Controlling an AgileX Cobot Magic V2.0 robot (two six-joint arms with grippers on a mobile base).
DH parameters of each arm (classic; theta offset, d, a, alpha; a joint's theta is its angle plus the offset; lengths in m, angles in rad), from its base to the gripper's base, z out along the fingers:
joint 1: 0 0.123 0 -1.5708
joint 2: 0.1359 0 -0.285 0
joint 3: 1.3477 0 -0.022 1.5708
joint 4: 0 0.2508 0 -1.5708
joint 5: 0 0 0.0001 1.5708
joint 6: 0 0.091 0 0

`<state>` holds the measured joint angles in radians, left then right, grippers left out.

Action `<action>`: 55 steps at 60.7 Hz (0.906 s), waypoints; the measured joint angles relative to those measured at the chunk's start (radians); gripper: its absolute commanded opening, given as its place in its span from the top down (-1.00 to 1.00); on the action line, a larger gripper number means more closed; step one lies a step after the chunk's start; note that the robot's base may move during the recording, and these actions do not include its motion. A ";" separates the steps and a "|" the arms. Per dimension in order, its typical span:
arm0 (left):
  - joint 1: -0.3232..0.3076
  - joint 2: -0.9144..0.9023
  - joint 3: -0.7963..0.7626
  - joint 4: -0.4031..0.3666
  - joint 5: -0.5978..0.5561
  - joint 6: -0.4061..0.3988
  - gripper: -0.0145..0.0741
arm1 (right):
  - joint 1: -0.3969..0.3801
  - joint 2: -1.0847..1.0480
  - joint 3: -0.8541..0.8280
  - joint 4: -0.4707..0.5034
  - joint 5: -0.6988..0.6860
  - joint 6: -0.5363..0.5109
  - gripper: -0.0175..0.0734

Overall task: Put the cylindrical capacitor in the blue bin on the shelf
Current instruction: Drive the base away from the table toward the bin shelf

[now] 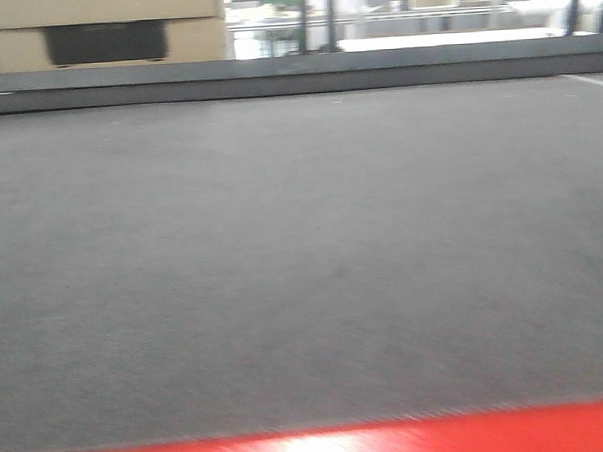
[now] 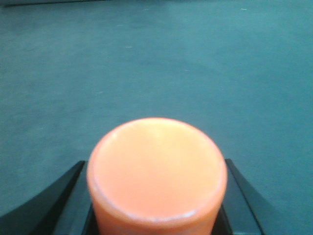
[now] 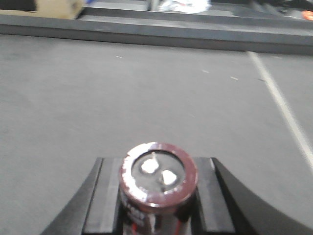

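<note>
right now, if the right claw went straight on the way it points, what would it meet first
Holding the cylindrical capacitor, the right claw faces open grey surface; the first thing in line looks like the dark raised ledge at the far edge, though depth is unclear.

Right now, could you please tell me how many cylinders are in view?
2. An orange cylinder is held in the left tool; the capacitor, terminals facing the camera, is held in the right tool. Others may lie out of view.
</note>
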<state>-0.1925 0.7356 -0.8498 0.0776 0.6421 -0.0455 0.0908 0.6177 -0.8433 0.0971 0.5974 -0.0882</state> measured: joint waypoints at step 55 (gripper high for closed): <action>0.000 -0.002 0.000 0.000 -0.004 0.000 0.92 | 0.000 0.000 0.000 0.000 0.000 0.000 0.93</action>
<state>-0.1925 0.7339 -0.8498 0.0776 0.6378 -0.0455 0.0908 0.6177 -0.8433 0.0971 0.5974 -0.0882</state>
